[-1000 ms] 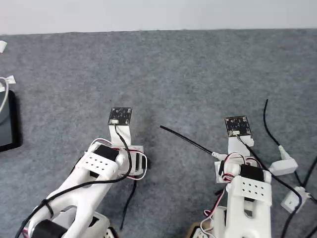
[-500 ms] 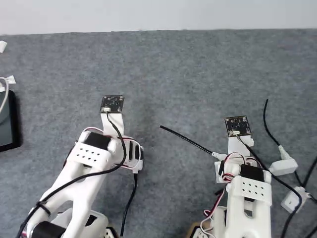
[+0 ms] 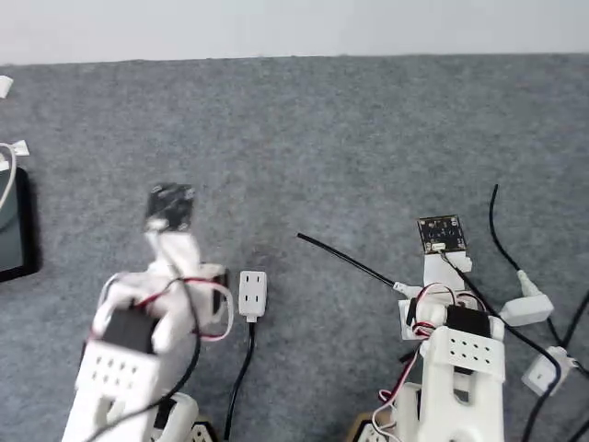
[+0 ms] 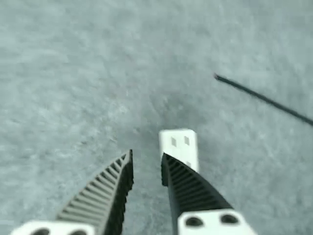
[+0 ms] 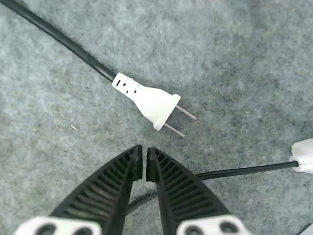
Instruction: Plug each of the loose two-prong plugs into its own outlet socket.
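Left pincer (image 4: 146,159) spread beside socket (image 4: 179,147), right pincer (image 5: 144,152) pressed together near plug (image 5: 149,103)

An outlet socket (image 3: 252,293) lies on the table (image 3: 368,138), just beside the left gripper (image 4: 146,157). A plug (image 5: 149,102) lies just ahead of the right gripper (image 5: 141,149). More cords (image 3: 494,226) lie farther right.

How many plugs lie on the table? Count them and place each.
2: one plug just ahead of the right gripper; another plug farther to its right. More may be hidden.
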Action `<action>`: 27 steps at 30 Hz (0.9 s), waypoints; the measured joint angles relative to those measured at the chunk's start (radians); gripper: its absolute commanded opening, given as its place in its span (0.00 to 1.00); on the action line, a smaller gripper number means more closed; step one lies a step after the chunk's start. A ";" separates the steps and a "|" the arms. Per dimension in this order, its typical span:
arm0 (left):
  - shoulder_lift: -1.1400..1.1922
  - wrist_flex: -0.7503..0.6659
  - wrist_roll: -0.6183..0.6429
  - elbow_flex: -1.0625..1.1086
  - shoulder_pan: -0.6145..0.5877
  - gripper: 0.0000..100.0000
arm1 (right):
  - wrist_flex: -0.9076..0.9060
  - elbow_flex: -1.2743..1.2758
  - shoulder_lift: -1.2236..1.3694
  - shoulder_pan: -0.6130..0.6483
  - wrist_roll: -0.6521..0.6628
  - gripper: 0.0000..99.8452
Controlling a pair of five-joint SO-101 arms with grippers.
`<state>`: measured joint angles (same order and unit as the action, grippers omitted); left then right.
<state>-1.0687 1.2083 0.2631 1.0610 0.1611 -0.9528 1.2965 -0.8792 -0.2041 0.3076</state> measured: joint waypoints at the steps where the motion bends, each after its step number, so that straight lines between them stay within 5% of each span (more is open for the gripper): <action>1: -0.061 -0.003 -0.021 0.028 -0.029 0.02 | 0.000 0.000 0.000 0.000 0.000 0.02; 15: -0.235 -0.003 -0.107 0.307 -0.153 0.02 | -0.031 -0.031 0.014 0.000 0.032 0.01; 27: -0.236 -0.014 -0.141 0.379 -0.201 0.02 | 0.026 -0.265 0.413 0.132 0.138 0.06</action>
<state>-1.3050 1.1945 0.1220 1.4400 -0.0399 -0.9268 1.0311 -0.4664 -0.0721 0.4457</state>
